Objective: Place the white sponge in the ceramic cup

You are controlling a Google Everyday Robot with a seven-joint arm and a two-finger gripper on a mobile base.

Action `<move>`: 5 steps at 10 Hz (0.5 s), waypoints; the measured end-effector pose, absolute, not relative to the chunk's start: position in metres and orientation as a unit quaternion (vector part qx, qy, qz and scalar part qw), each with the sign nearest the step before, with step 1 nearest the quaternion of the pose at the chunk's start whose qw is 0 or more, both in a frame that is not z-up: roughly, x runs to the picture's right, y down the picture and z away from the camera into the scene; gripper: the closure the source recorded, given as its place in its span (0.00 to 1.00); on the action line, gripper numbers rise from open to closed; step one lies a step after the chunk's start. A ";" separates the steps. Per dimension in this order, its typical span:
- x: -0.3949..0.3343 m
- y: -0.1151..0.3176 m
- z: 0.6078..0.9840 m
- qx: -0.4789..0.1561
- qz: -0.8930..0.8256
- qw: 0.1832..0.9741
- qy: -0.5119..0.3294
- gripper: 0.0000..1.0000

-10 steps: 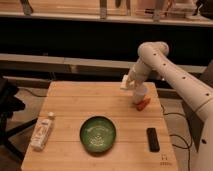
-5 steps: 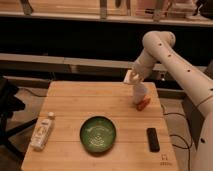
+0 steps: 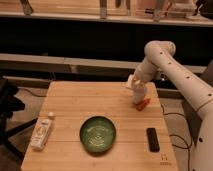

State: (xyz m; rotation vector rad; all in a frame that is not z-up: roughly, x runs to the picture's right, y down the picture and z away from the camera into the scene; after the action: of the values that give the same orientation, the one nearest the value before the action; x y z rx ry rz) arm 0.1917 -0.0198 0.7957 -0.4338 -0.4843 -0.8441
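My gripper [image 3: 135, 86] hangs at the end of the white arm over the right back part of the wooden table [image 3: 70, 105]. It holds a small whitish-cream block, the white sponge [image 3: 131, 81], clear of the table top. Just below the gripper stands a small white round thing, the ceramic cup [image 3: 139, 96], partly hidden by the gripper. The sponge is above and slightly left of the cup. An orange object [image 3: 143, 103] lies against the cup's right side.
A wide green bowl [image 3: 98, 133] sits at the front middle. A long white bottle with a label [image 3: 42, 132] lies at the front left. A black remote-like bar [image 3: 153, 139] lies at the front right. A dark chair [image 3: 7, 107] stands to the left.
The gripper with the sponge shifted slightly right and then came down a little toward the cup. The arm's elbow rose and then came back down. Nothing on the table moved.
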 end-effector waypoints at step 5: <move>0.208 -0.014 0.807 -0.205 -0.394 0.867 -0.224 0.71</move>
State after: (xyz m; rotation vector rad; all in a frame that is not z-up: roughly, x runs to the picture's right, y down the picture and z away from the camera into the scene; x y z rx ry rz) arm 0.2075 -0.0144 0.8071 -0.4299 -0.4698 -0.8245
